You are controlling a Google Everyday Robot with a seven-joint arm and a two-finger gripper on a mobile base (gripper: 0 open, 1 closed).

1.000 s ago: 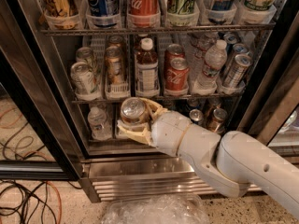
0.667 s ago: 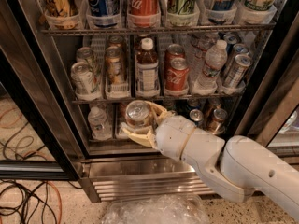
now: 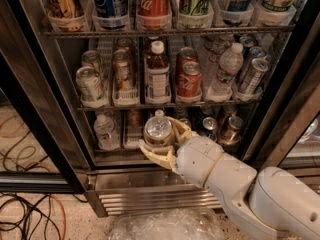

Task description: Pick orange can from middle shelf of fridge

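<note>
The orange can is being drawn nearer and rightward, clamped between the gripper jaws; extraction is being completed, withdrawal clear of the fridge being required.

The gripper, closed round a can in front of the fridge's bottom shelf, is seen in matt cream plastic. The can's top is shiny bare metal. The middle shelf is made of thin grey wire, the fridge base of brushed steel.
</note>
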